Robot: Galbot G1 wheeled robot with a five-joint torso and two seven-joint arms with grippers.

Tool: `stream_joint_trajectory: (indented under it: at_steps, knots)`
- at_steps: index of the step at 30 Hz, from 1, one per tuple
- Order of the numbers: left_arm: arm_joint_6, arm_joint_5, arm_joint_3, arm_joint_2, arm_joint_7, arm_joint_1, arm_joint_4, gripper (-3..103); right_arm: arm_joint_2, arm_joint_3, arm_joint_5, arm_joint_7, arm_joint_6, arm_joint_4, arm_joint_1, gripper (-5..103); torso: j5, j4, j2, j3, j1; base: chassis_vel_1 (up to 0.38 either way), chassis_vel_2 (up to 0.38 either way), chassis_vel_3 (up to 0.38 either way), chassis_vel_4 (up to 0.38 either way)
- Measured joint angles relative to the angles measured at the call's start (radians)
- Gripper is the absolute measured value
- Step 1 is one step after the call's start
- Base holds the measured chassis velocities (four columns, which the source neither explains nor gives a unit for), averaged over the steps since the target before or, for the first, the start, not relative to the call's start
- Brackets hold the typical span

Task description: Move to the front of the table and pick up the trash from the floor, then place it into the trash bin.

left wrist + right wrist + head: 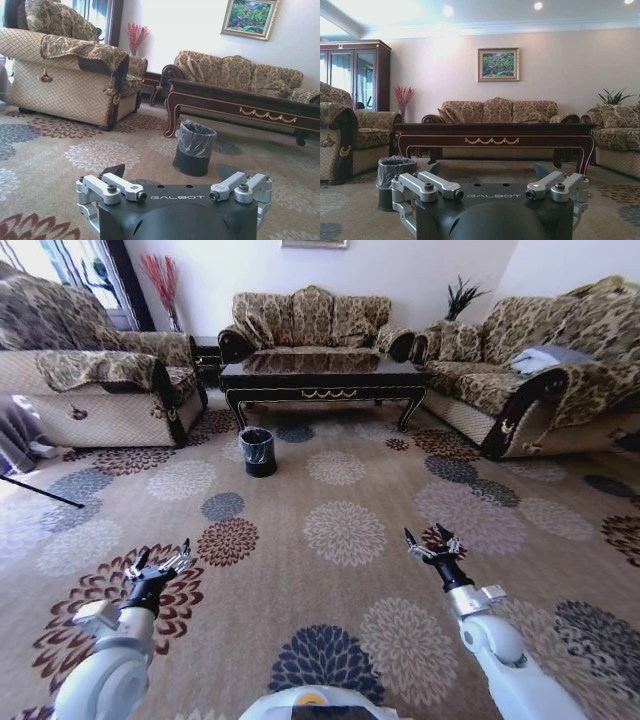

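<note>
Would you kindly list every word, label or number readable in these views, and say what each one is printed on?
"GALBOT": on the black body of the left gripper, in the left wrist view.
"GALBOT": on the black body of the right gripper, in the right wrist view.
The framed picture on the wall shows a landscape, with no lettering to read.
The trash bin and the table carry no readable text.

A home living room is shown, with flowery sofas [310, 318] set around a long dark coffee table [322, 375], a carpet [340, 530] covered in round flowers, a framed picture [498, 64] hung on the wall, and a plant [615, 96].
</note>
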Motion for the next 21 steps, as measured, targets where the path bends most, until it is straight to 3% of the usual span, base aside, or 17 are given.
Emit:
stream_joint_trajectory:
  at_steps: [13,21]
  knots:
    - [0.001,0.005,-0.003,0.007,-0.009,-0.011,0.008,100,0.009,-0.004,-0.001,0.001,0.000,0.000,-0.001,100,-0.0004,0.0001,0.000,0.000,0.000,0.000,0.000,0.000,0.000]
    - [-0.021,-0.024,-0.031,0.009,0.042,0.000,-0.002,100,0.012,-0.004,-0.003,0.000,0.000,0.002,-0.006,100,-0.0004,0.0002,0.000,0.000,0.000,0.000,0.000,0.000,0.000]
